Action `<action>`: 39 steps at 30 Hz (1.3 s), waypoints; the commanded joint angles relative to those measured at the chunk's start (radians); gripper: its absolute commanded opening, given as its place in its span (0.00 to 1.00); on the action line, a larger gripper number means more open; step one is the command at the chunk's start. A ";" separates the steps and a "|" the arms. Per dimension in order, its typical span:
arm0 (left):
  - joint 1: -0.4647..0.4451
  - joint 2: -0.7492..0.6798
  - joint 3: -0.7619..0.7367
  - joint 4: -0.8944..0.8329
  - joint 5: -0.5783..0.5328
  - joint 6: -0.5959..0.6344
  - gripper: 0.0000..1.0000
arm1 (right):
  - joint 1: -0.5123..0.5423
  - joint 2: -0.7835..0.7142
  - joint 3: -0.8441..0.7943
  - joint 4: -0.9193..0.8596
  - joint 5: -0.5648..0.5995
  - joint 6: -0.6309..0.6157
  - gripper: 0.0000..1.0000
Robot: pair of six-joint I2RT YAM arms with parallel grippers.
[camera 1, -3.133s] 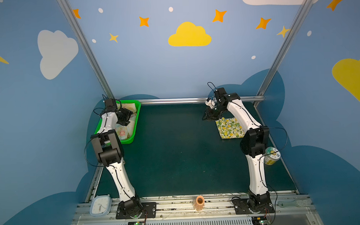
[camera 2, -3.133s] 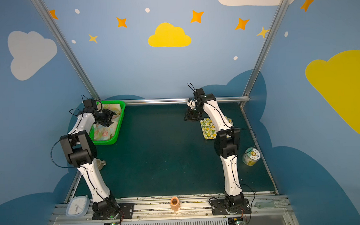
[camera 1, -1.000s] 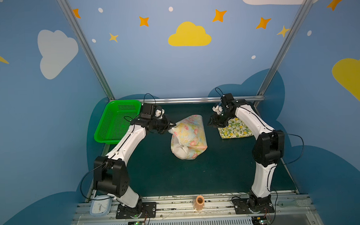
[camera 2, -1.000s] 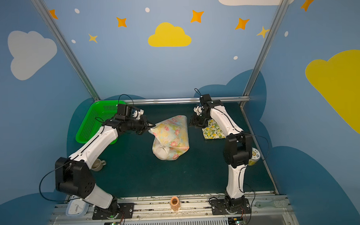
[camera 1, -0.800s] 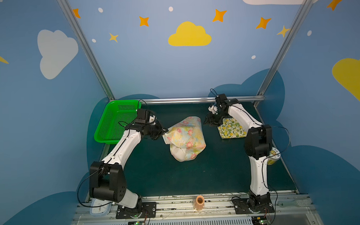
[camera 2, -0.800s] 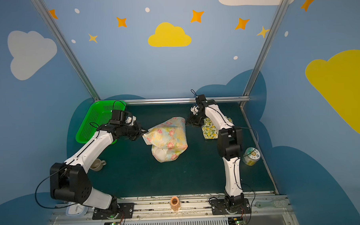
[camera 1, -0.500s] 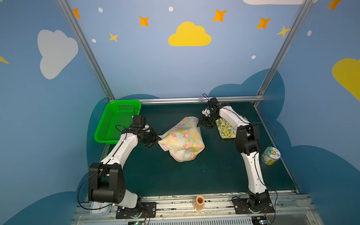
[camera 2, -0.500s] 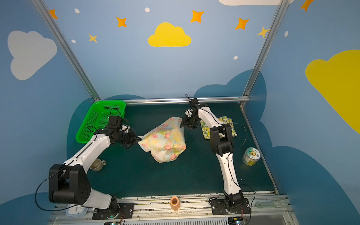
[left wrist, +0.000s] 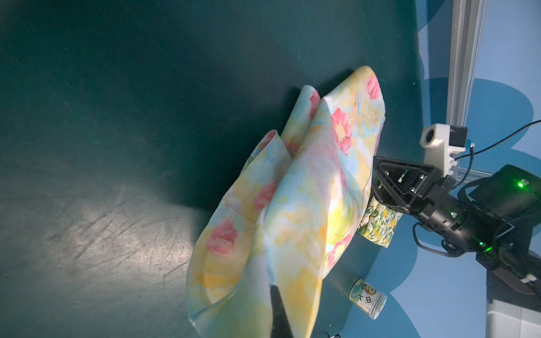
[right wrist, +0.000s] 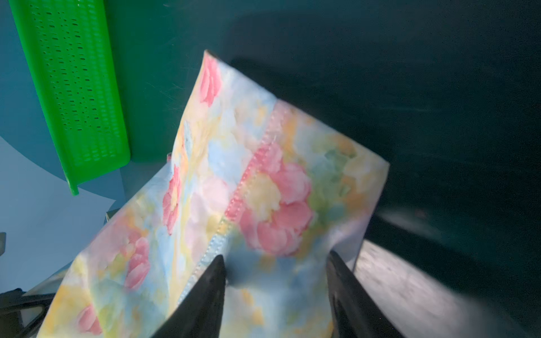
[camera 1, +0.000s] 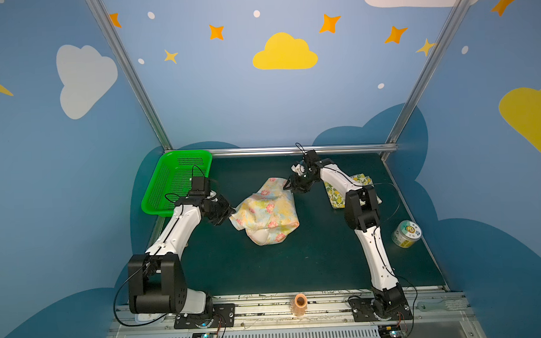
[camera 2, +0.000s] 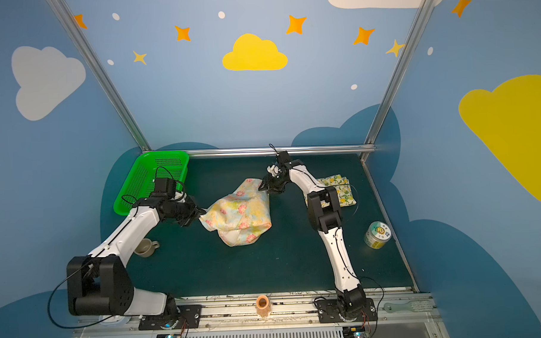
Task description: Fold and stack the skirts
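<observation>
A thin, soft flowered skirt (camera 1: 266,211) (camera 2: 238,214), pale yellow with pink blooms and blue-green washes, is lying crumpled in the middle of a dark green, scuffed mat (left wrist: 117,204). Its rounded lower part is resting on the mat while its upper edge is being lifted into folds. A row of stitching is showing along one seam in the right wrist view (right wrist: 234,175).

The left gripper (camera 1: 230,212) (camera 2: 202,214) is clenching the skirt's near-left corner between closed jaws. The right gripper (camera 1: 287,186) (right wrist: 276,257) is reaching to the skirt's far corner, its black jaws standing apart on either side of the cloth, not pressed shut.

A folded lemon skirt (camera 2: 341,186) (left wrist: 377,225), cream with yellow fruit and green leaves, is lying flat at the far right, partly hidden behind the right arm.

A bright green perforated plastic basket (camera 1: 185,154) (right wrist: 79,87) is sitting at the far-left corner. A small round tin (camera 1: 406,233) (left wrist: 367,298) is standing near the right edge; its label is showing a cartoon flower and two characters too small to read surely. A beige mug (camera 2: 145,247) is sitting beside the left arm.
</observation>
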 commanded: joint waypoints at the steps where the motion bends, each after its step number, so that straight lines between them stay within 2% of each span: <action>1: 0.001 -0.013 -0.009 0.000 0.011 0.001 0.04 | 0.008 0.028 0.040 0.023 -0.022 0.031 0.27; 2: 0.001 -0.014 -0.011 0.004 0.011 0.000 0.04 | 0.009 0.029 0.047 0.026 -0.014 0.034 0.11; 3: 0.001 -0.014 -0.014 0.011 0.011 -0.003 0.04 | 0.010 0.030 0.060 0.025 -0.006 0.034 0.00; 8: 0.001 -0.002 0.016 0.061 -0.015 -0.019 0.04 | 0.010 -0.023 0.181 -0.056 0.107 -0.049 0.00; 10: 0.001 0.018 0.065 0.082 -0.033 -0.022 0.04 | 0.008 -0.088 0.208 -0.053 0.174 -0.122 0.00; 14: 0.001 0.088 0.185 0.144 -0.041 -0.034 0.04 | 0.006 -0.241 0.220 0.007 0.294 -0.191 0.00; 18: -0.003 0.168 0.295 0.248 -0.046 -0.068 0.04 | 0.013 -0.354 0.296 -0.023 0.332 -0.291 0.00; 23: -0.031 0.225 0.270 0.470 -0.091 -0.124 0.05 | 0.070 -0.459 0.269 -0.086 0.367 -0.413 0.00; 24: -0.035 0.248 0.273 0.466 -0.088 -0.137 0.19 | 0.095 -0.477 0.243 -0.091 0.393 -0.444 0.00; 25: -0.036 0.269 0.272 0.455 -0.079 -0.146 0.37 | 0.122 -0.493 0.208 -0.099 0.417 -0.475 0.00; 26: -0.036 0.280 0.262 0.441 -0.078 -0.150 0.46 | 0.148 -0.508 0.168 -0.098 0.448 -0.495 0.00; 28: -0.034 0.279 0.213 0.420 -0.087 -0.153 0.49 | 0.204 -0.549 0.039 -0.058 0.521 -0.510 0.00; 30: -0.026 0.251 0.148 0.392 -0.097 -0.154 0.54 | 0.255 -0.603 -0.163 0.049 0.547 -0.494 0.00; 33: -0.019 0.187 0.062 0.330 -0.124 -0.135 0.54 | 0.322 -0.663 -0.446 0.214 0.543 -0.424 0.00; 37: -0.017 0.100 -0.022 0.271 -0.157 -0.103 0.55 | 0.405 -0.683 -0.677 0.355 0.515 -0.313 0.00; 38: -0.015 0.085 -0.030 0.255 -0.164 -0.094 0.55 | 0.419 -0.679 -0.709 0.375 0.495 -0.293 0.04; 39: -0.015 0.072 -0.035 0.244 -0.166 -0.087 0.54 | 0.428 -0.675 -0.720 0.372 0.481 -0.263 0.15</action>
